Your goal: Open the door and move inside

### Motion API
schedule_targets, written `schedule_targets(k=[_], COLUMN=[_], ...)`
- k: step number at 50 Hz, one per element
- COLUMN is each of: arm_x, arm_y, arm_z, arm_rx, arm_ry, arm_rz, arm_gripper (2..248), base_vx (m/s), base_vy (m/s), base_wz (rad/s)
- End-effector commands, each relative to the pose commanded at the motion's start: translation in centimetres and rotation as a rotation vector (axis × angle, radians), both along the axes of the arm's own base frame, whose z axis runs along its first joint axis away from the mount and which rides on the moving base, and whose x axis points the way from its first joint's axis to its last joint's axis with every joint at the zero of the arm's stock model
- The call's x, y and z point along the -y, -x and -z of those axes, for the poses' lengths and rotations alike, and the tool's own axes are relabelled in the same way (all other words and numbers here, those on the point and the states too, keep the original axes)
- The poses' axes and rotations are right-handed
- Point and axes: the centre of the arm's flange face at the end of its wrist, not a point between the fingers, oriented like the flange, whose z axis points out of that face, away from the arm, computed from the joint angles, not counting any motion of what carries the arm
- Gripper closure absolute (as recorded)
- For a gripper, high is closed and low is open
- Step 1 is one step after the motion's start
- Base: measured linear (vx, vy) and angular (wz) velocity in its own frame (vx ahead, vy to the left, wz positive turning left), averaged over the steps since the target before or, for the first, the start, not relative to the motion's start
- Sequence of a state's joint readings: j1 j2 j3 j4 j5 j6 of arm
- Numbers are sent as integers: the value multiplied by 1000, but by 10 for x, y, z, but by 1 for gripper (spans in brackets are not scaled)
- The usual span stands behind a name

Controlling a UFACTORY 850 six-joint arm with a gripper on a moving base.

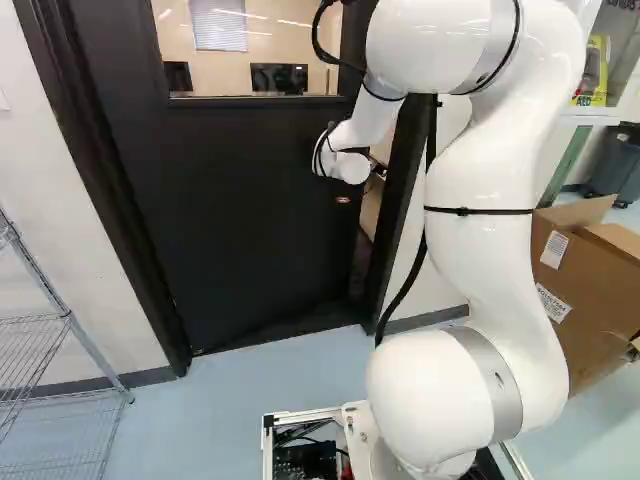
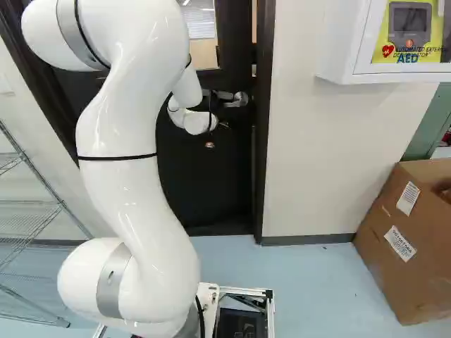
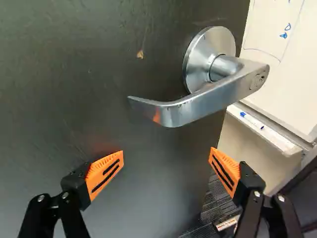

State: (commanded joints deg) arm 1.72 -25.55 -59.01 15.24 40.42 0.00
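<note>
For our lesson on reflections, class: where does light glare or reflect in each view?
Left base view: pale streaks in the rectangular glass window of the dark door; right base view: bright highlights on the glossy white robot arm; wrist view: orange reflection on the silver metal lever handle, faint reddish glow on the door.

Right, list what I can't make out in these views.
- Top of the door: cut off by the left base view's top edge.
- Latch: hidden behind the door's face in the wrist view.
- Far end of the shelf: cut off by both base views' left edges.
- Rest of the whiteboard: past the wrist view's edge.
- Rest of the box: past both base views' right edges.
</note>
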Motion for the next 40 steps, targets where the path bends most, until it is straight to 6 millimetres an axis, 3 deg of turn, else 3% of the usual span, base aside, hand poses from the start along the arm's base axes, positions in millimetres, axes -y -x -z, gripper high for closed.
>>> schedule_targets(k=[24, 40], arm_x=[-25, -53], arm_y=[-41, -48], arm_z=[6, 7], arm_rx=[27, 35], arm_ry=[-4, 17], arm_rz=[-33, -103], arm_gripper=[3, 3], base_vx=[0, 0], base_vy=[0, 0], base_wz=[0, 0])
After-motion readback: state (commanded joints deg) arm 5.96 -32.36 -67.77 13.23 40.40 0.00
